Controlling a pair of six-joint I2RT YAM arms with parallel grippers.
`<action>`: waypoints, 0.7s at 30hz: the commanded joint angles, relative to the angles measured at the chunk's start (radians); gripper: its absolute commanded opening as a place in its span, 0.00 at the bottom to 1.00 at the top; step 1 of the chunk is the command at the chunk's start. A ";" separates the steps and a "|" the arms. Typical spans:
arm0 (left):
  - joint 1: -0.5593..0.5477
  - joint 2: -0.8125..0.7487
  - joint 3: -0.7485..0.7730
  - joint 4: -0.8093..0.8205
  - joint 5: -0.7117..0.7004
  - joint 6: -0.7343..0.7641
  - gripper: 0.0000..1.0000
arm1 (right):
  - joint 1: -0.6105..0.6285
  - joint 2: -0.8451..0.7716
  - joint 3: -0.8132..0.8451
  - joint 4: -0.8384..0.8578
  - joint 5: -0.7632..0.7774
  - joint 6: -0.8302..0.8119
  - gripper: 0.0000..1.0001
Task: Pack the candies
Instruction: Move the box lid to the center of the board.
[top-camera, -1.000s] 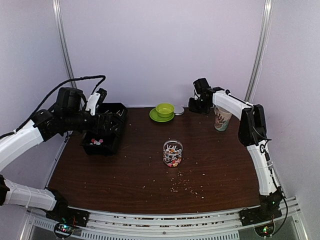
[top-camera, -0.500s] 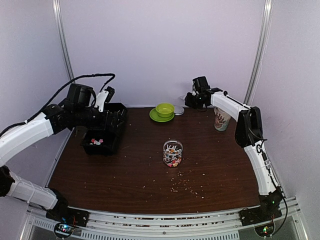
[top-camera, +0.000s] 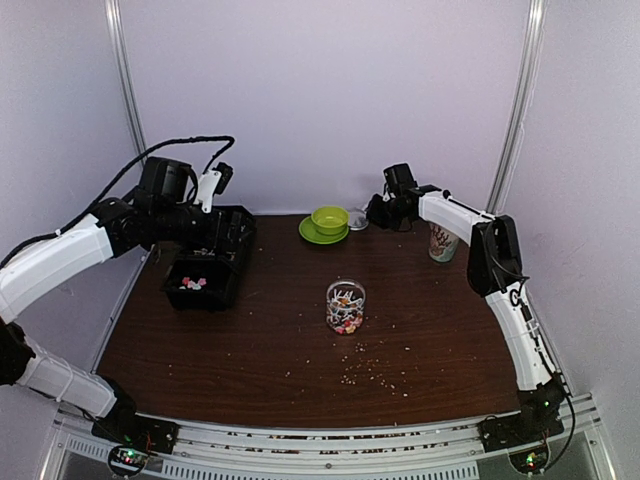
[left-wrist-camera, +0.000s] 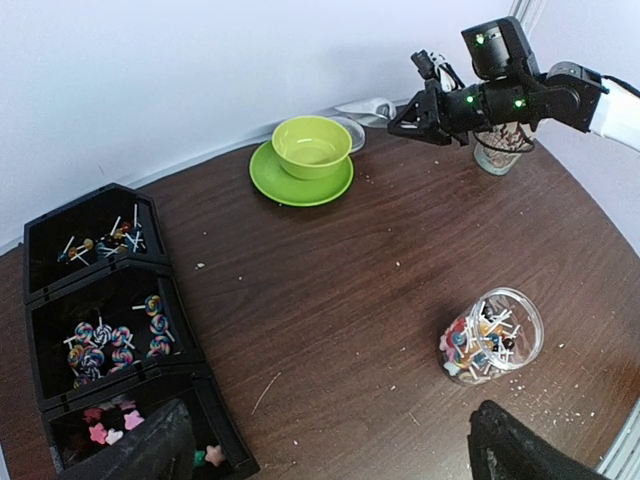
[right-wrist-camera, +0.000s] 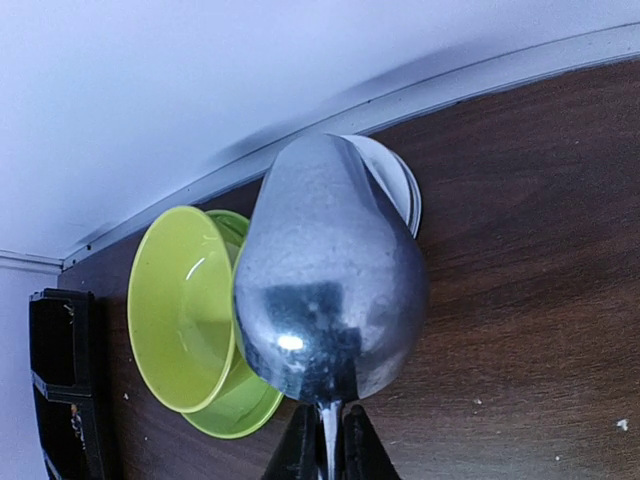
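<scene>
**Steel spoon swung toward the bowl as the left arm hung over the tray**

Over the last second the right arm had carried its spoon leftward along the back of the worktop. It had moved away from the paper cup until the scoop hung just beside the green bowl on its saucer. The right fingers were pressed together on the spoon's thin handle. No sweet showed on the side facing the wrist camera.

In the same second the left arm had stayed above the black tray. The left fingers stood spread wide, holding nothing, high above the worktop.

The candies lay in two places. One heap sat in the glass jar at the middle of the worktop. The rest were in the tray's three compartments at the left, with lollipops in the two farther ones and pink stars in the nearest. Crumbs were scattered in front of the jar.

Neither arm was working on a sweet at that moment. The spoon's drift toward the bowl looked like a tool being set aside. With sweets left in the tray, though, the packing probably was not finished.
</scene>
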 joint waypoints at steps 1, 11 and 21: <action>0.008 -0.005 0.014 0.039 -0.014 0.005 0.98 | 0.002 0.022 0.008 -0.013 -0.090 0.003 0.00; 0.008 -0.019 -0.025 0.059 -0.009 0.007 0.98 | 0.006 -0.036 -0.027 -0.102 0.151 -0.100 0.00; 0.007 -0.022 -0.034 0.062 -0.011 0.005 0.98 | -0.008 -0.027 -0.024 -0.105 0.121 -0.099 0.00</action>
